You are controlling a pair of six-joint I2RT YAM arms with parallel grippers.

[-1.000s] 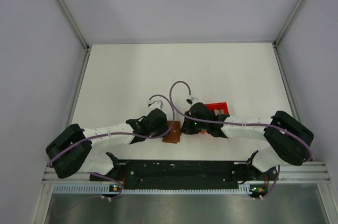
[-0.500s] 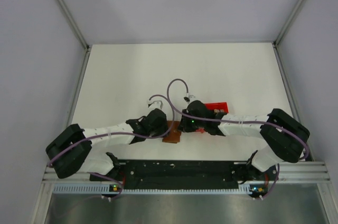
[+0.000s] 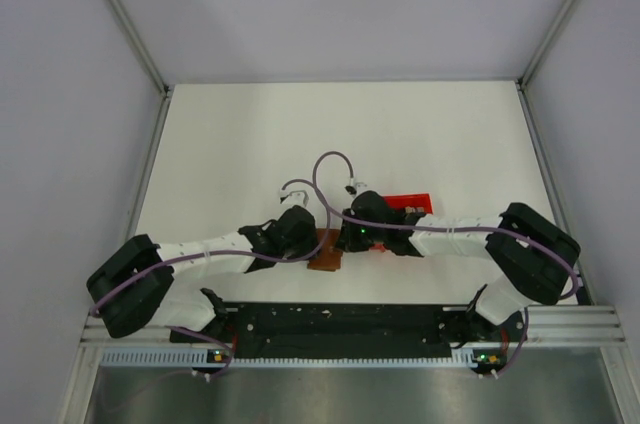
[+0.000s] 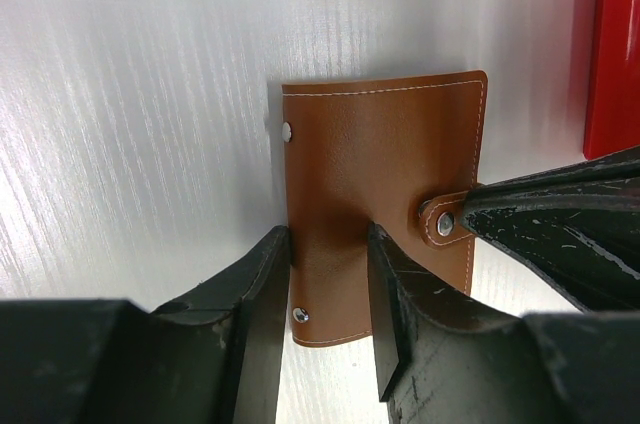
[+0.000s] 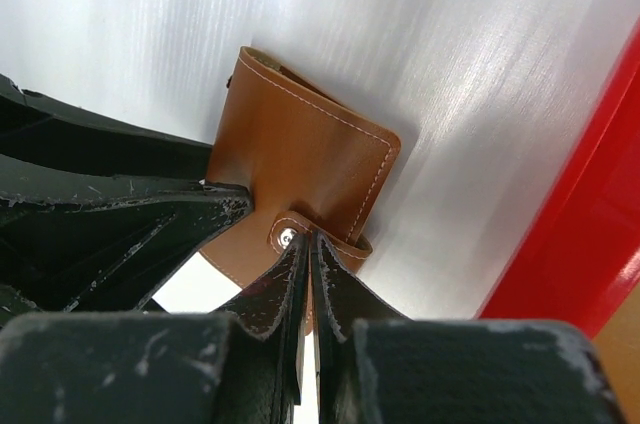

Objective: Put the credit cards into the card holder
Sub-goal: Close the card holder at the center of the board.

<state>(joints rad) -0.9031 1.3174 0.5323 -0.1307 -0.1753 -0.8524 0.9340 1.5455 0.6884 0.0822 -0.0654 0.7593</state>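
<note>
Right now the brown card holder [image 3: 325, 255] lies on the white table [image 3: 300, 134], close to its near edge and about midway between the two arms. Seen from the top camera, the red box [image 3: 412, 201] sits near it at about 2 o'clock.

The left gripper [image 4: 328, 234] reaches in from roughly 10 o'clock with its jaws partly apart. One finger [image 4: 262, 314] stands along the holder's studded edge and the other is over the leather face, with brown leather showing in the gap. Whether it actually clamps anything cannot be told.

The right gripper [image 5: 307, 240] reaches in from about 2 o'clock with its jaws pressed together. Its tips are right at the snap strap [image 4: 445, 222] on the holder's far side edge. Whether the strap is pinched between them is hidden.
</note>
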